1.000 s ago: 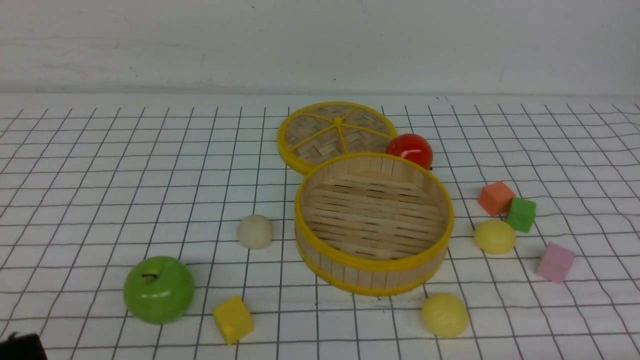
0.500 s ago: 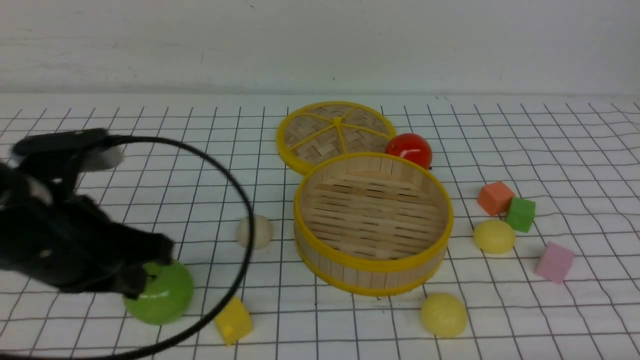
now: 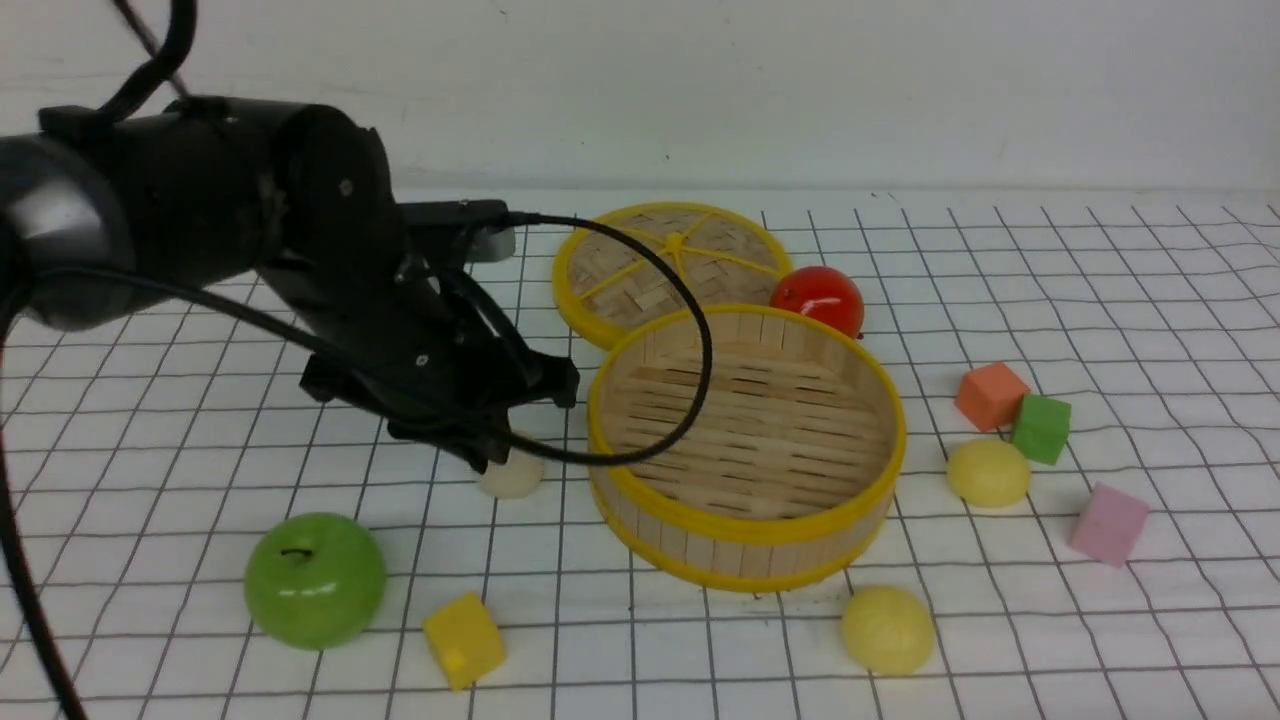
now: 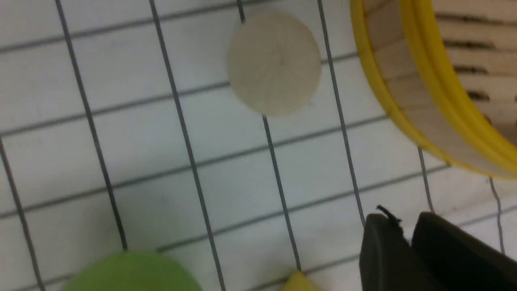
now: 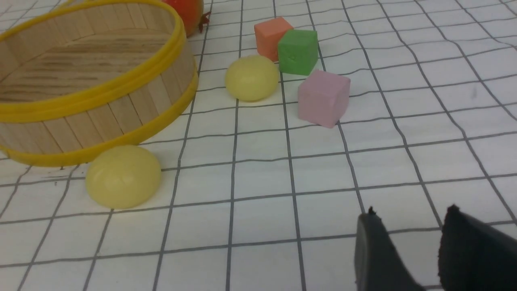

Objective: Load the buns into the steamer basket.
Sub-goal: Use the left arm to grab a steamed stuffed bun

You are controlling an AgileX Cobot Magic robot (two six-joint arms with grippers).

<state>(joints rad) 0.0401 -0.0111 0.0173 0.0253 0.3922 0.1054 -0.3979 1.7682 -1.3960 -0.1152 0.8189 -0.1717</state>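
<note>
Smooth cream bun [image 4: 274, 62] beside slatted basket [image 3: 745, 548]; right jaws apart, left jaws unclear.

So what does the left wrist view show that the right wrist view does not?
Only the left wrist view: the cream-white bun, an edge of the green apple, a corner of the yellow cube. Only the right wrist view: the near pale yellow bun, the far pale yellow bun, the orange cube, the green cube, the pink cube, part of the red tomato. Both: the steamer basket and the gridded cloth.
</note>
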